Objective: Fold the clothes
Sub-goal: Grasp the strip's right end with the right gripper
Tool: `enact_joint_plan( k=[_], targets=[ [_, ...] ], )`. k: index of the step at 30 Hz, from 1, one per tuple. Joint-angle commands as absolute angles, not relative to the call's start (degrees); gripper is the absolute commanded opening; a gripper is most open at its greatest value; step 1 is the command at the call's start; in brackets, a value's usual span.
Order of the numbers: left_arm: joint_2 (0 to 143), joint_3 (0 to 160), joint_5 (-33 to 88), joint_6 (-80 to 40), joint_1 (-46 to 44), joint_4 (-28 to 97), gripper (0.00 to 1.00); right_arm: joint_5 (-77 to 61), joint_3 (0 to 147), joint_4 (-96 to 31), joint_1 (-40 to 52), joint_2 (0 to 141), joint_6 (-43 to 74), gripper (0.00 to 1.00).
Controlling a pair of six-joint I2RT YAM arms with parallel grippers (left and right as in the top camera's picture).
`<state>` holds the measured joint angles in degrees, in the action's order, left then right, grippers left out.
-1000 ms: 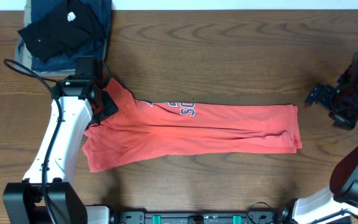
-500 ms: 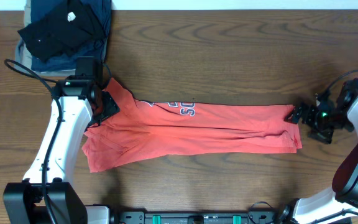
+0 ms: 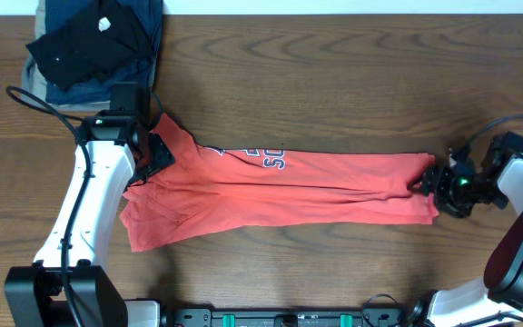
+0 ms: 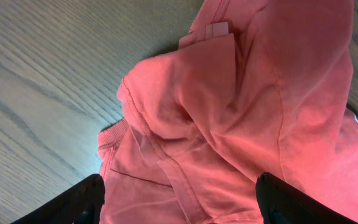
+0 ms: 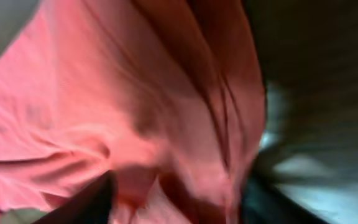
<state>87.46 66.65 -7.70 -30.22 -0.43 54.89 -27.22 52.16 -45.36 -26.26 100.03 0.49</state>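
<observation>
The orange-red T-shirt [image 3: 289,186] lies on the wooden table, folded lengthwise into a long strip, with its navy-and-white lettering [image 3: 273,161] showing near the top edge. My left gripper [image 3: 155,154] is at the shirt's left end, over the bunched collar and sleeve. In the left wrist view its fingers [image 4: 179,205] are spread wide above the fabric [image 4: 229,106]. My right gripper [image 3: 431,183] is at the shirt's right end. Its wrist view is blurred; the fingers [image 5: 176,199] are apart with the shirt's cloth [image 5: 135,93] between them.
A pile of folded black, navy and khaki garments [image 3: 93,45] sits at the back left corner, just behind the left arm. A black cable loops beside the left arm [image 3: 34,100]. Bare wooden table [image 3: 334,82] lies behind and in front of the shirt.
My right arm has swung left and toward the front, from the table's right edge to the shirt's right end. The left arm and the shirt have not moved.
</observation>
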Motion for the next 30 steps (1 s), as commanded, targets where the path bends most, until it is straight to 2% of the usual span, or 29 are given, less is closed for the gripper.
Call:
enact_joint_plan(
  k=[1,4,10,22,30],
  targets=[
    [87.88,66.54,-8.01,-30.55,-0.3,55.05,0.79,-27.94,50.0,-45.58,-24.99,102.32,2.59,0.39],
    [87.88,66.54,-8.01,-30.55,-0.3,55.05,0.79,-27.88,50.19,-45.56,-24.58,102.32,5.39,0.01],
    [87.88,66.54,-8.01,-30.55,-0.3,55.07,0.79,-25.15,53.25,-48.16,-26.0,102.1,8.34,0.01],
    [87.88,64.95,-8.01,-30.55,-0.3,54.96,0.79,-16.1,71.88,-66.3,-28.82,98.76,8.38,0.01],
    [87.99,63.81,-8.01,-30.57,-0.3,53.45,0.8,-16.36,72.95,-68.64,-25.69,94.21,8.29,0.01]
  ],
)
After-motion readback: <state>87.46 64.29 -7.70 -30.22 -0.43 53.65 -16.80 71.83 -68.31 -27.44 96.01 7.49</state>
